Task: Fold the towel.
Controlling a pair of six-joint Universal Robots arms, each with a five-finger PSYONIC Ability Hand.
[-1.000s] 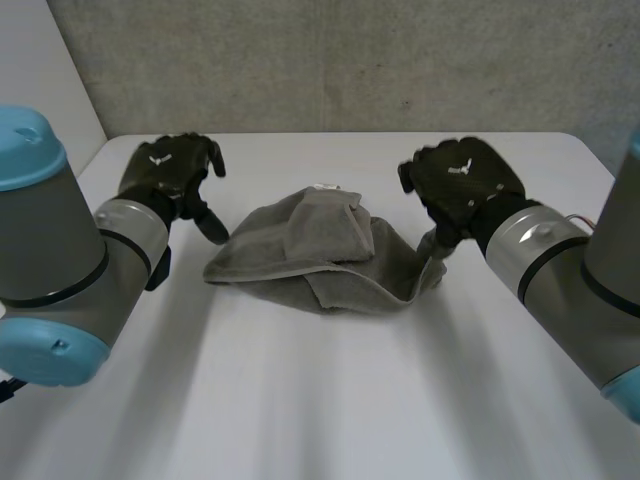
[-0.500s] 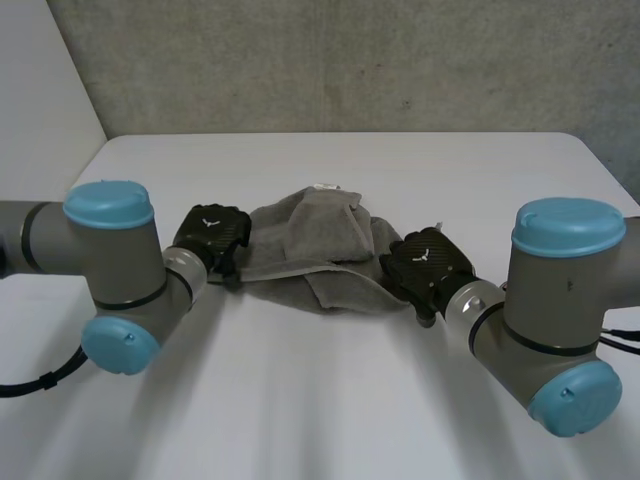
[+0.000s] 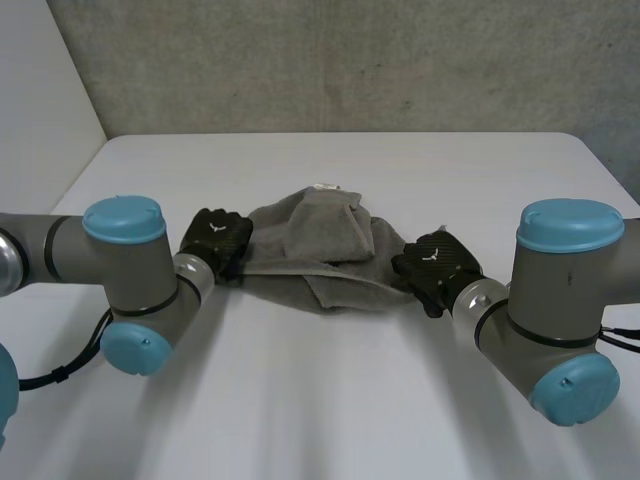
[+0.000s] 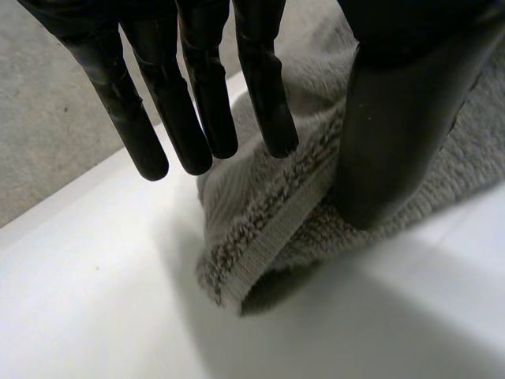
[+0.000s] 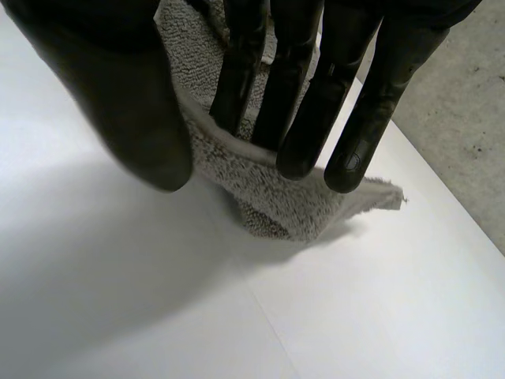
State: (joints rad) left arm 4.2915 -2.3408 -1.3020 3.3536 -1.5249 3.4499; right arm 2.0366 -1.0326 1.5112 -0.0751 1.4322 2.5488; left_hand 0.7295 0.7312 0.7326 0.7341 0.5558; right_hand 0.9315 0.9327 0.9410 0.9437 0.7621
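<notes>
lying bunched, towel [image 3: 320,250] stretched left to right

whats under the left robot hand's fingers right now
A hemmed corner of the grey towel lies on the white table under the left robot hand, its thumb resting on the cloth. The table beneath the towel is hidden.

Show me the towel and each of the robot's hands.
towel [image 3: 320,235], head view, its bunched grey middle.
left hand [image 3: 216,238], head view, the back of the hand.
right hand [image 3: 437,262], head view, the back of the hand.
</notes>
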